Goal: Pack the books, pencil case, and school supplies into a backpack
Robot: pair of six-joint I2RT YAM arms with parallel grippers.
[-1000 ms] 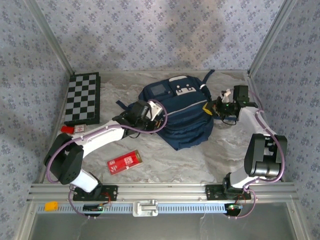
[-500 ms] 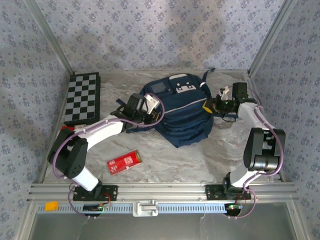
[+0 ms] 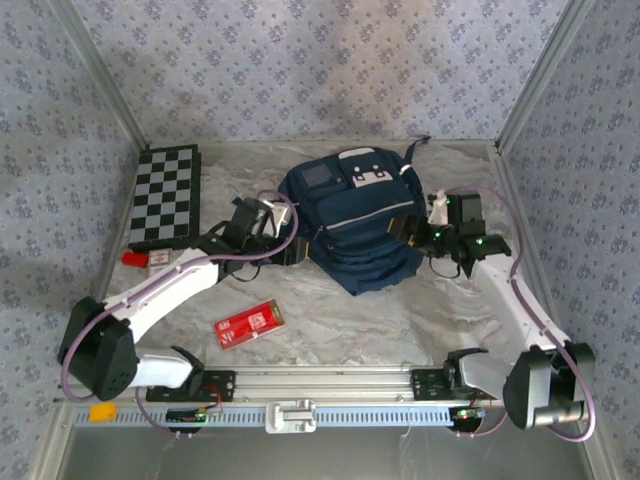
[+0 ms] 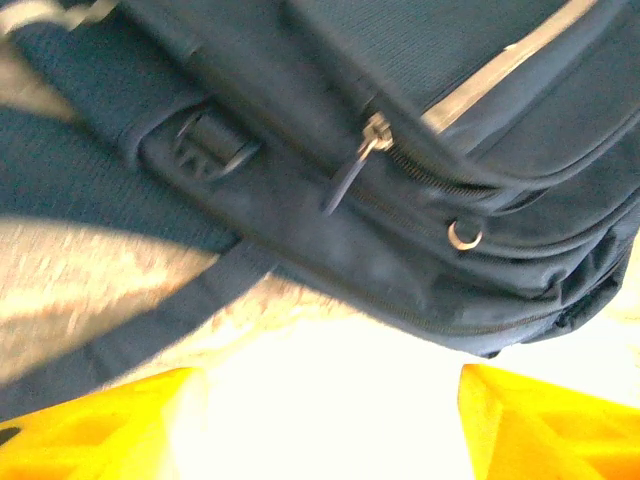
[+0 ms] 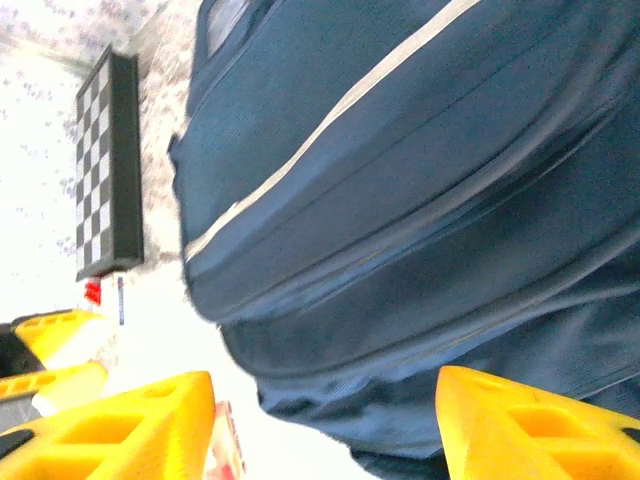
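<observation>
The navy backpack (image 3: 355, 225) lies at the table's middle, zips shut as far as I can see. My left gripper (image 3: 287, 246) hangs open just off its left side; the left wrist view shows a zip pull (image 4: 350, 165), a metal ring (image 4: 462, 235) and a strap (image 4: 120, 335) beyond my open gripper (image 4: 330, 420). My right gripper (image 3: 414, 232) stands open at the backpack's right side, with the backpack (image 5: 420, 220) beyond my empty gripper (image 5: 325, 420). The red pencil case (image 3: 250, 323) lies flat on the near left. The books are out of view.
A chequered board (image 3: 165, 195) lies at the far left, with a tiny red block (image 3: 133, 258) and a white card (image 3: 160, 257) just in front of it. Metal frame posts and patterned walls close in the table. A yellow piece (image 3: 100, 411) sits below the front rail.
Both grippers have shifted a little at the backpack's sides. The left arm's elbow has dropped towards the near left, the right arm's towards the near right. The backpack shifted slightly.
</observation>
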